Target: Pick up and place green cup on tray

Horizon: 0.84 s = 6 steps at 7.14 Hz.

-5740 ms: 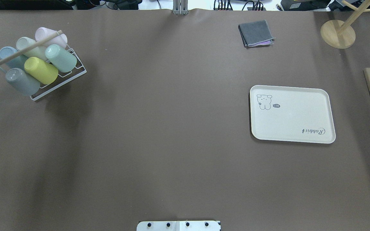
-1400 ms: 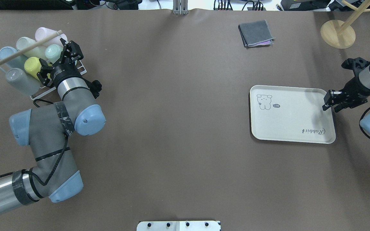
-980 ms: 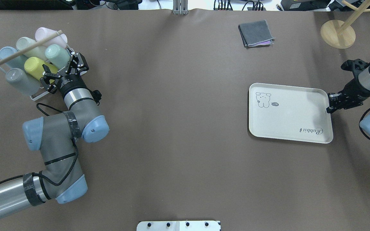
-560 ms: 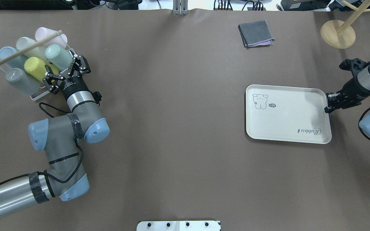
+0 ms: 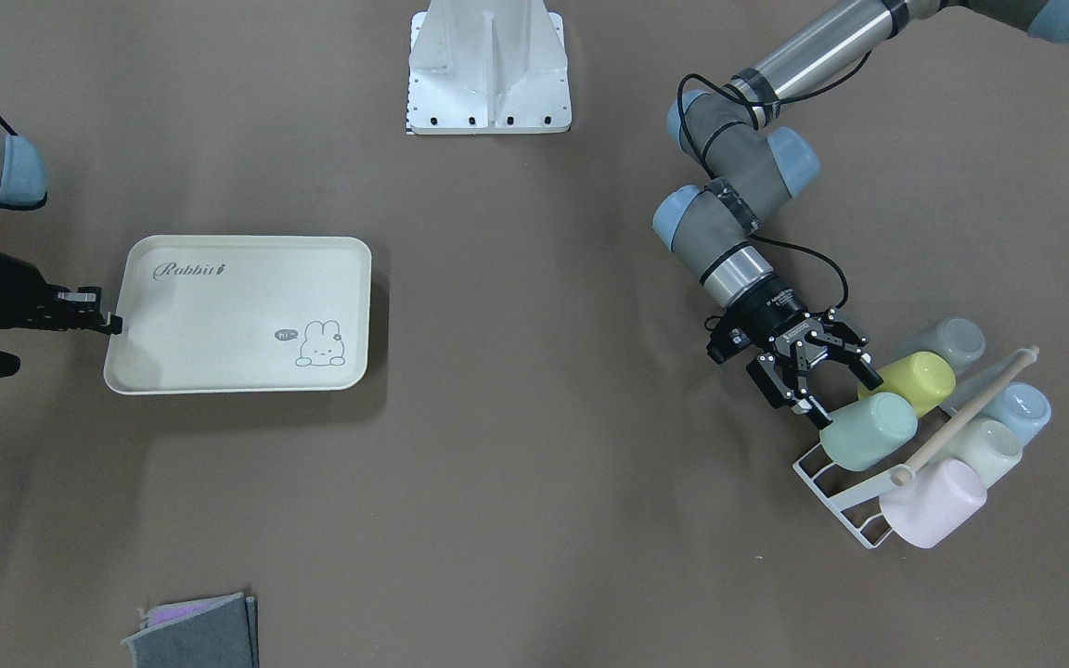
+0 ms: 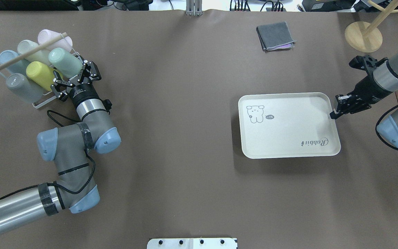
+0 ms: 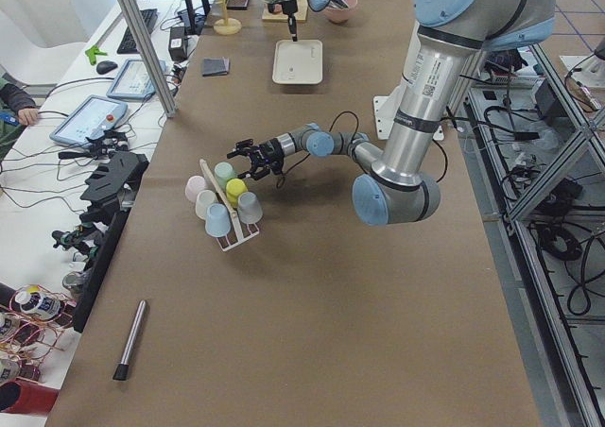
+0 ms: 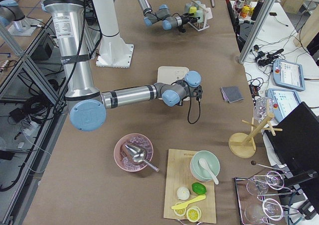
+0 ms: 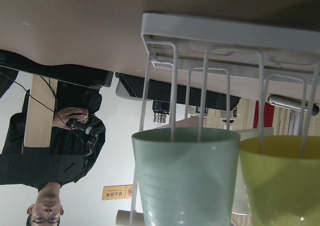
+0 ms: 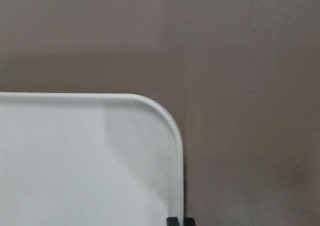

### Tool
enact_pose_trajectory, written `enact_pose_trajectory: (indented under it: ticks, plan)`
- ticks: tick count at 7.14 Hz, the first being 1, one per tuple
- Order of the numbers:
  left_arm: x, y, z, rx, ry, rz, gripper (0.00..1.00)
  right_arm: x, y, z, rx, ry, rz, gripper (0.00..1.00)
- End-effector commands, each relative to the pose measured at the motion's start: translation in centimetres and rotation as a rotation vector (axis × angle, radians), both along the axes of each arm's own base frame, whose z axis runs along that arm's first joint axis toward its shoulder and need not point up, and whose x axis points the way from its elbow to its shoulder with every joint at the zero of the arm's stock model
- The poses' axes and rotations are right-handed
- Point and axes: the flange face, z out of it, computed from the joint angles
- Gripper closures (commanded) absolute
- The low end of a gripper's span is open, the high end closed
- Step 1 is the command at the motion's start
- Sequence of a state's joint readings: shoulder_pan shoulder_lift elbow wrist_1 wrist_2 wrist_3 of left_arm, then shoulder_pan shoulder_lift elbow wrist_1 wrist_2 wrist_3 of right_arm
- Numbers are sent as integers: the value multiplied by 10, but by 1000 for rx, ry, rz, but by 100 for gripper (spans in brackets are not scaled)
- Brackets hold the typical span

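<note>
yellow cup (image 6: 40, 72) in white wire rack (image 9: 225, 32) | folded grey cloth (image 6: 275, 35) near far edge | wooden stand (image 6: 363, 36) far right

Matt green cup (image 5: 869, 443) — white wire rack (image 5: 845, 496), wooden dowel (image 5: 961, 417).

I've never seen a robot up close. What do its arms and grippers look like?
The left arm and right arm are silver-grey tubes with pale blue joint caps. A black cable loops along the left. The left gripper and right gripper are black, two-fingered.
</note>
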State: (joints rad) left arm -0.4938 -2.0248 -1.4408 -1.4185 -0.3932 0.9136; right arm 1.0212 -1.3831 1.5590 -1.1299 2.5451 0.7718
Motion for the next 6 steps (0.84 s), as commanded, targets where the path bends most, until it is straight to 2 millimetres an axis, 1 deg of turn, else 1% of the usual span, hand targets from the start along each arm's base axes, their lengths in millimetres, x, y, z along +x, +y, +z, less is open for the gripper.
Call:
enact_pose_trajectory:
  ticks: [1,2,3,4,5,6]
  plan:
    - [3,-7,11,2,2,-4,1,-76,-2,-70,-2,-30,-34,100]
    - [2,-9,12,0,-6,2,1,-126,1,-114,-9,-17,-15,100]
    - [0,-13,14,0,-9,2,1,-160,1,-127,-26,5,-14,100]
    - [0,-13,14,0,-10,3,1,-182,-5,-141,-20,8,-19,100]
    - [-1,-15,15,-1,-11,1,1,-211,4,-152,-45,24,-8,100]
    - [-1,-16,14,1,-8,-1,2,-220,6,-158,-39,38,18,100]
